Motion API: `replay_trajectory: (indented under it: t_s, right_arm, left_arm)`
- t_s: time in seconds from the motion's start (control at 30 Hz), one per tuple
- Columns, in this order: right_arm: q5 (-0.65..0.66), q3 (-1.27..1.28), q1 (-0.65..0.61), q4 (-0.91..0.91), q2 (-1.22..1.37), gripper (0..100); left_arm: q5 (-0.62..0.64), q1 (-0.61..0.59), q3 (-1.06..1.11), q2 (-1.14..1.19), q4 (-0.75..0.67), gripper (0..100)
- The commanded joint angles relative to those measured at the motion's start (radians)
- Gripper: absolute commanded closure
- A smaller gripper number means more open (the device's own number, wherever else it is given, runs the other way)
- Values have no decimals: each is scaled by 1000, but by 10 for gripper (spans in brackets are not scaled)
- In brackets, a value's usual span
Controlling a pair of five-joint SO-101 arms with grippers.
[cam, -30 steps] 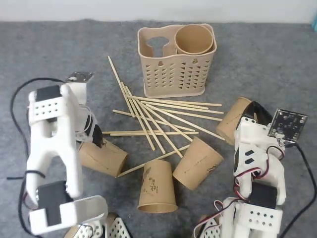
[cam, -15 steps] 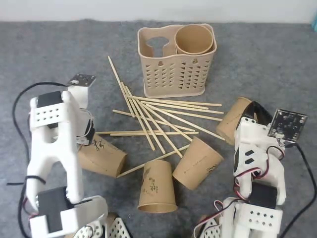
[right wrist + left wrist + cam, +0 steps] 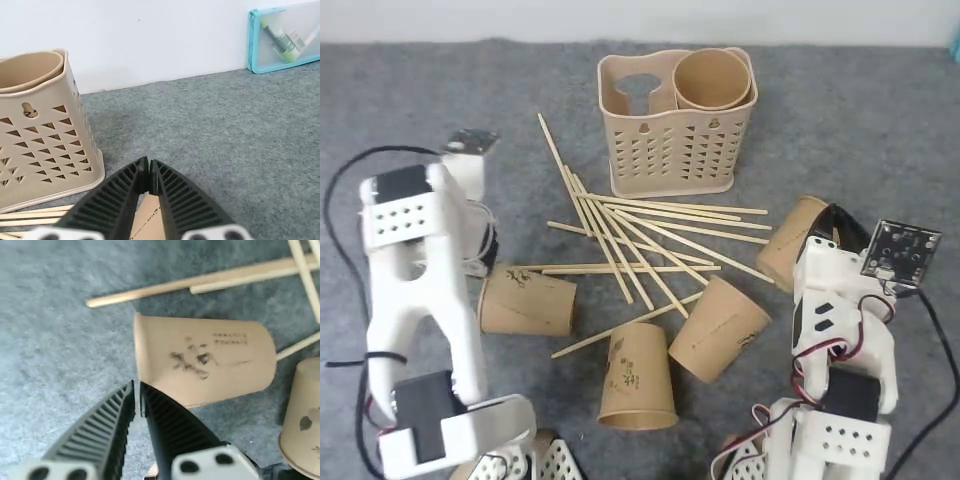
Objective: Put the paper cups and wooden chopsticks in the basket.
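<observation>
L gripper [image 3: 136,389] closed, tilted downward — R gripper [image 3: 149,166] closed too, aimed abt level.

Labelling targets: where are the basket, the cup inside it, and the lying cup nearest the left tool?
basket [image 3: 670,155], high view, perforated front wall.
cup in the basket [image 3: 712,80], high view, its inside.
lying cup [image 3: 205,365], left wrist view, printed side wall.
</observation>
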Motion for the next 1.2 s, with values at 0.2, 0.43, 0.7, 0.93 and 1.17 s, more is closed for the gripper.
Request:
replay_trajectory:
  t_s: [0.2, 0.43, 0.7, 0.93, 1.17]
  right_arm:
    - [21, -8, -4, -22, -16, 991]
    - [23, -8, -4, -22, -16, 991]
    - [23, -8, -4, -22, -16, 991]
    - [23, -8, -4, -22, -16, 991]
    - [23, -8, -4, -22, -16, 991]
  left_arm:
    - [-11, -110, -114, -9, 38, 988]
    - [-11, -207, -2, -9, -11, 987]
    - [-6, -180, 303, -9, -258, 988]
    - [84, -48, 298, -18, -262, 988]
    - [192, 130, 205, -18, -209, 988]
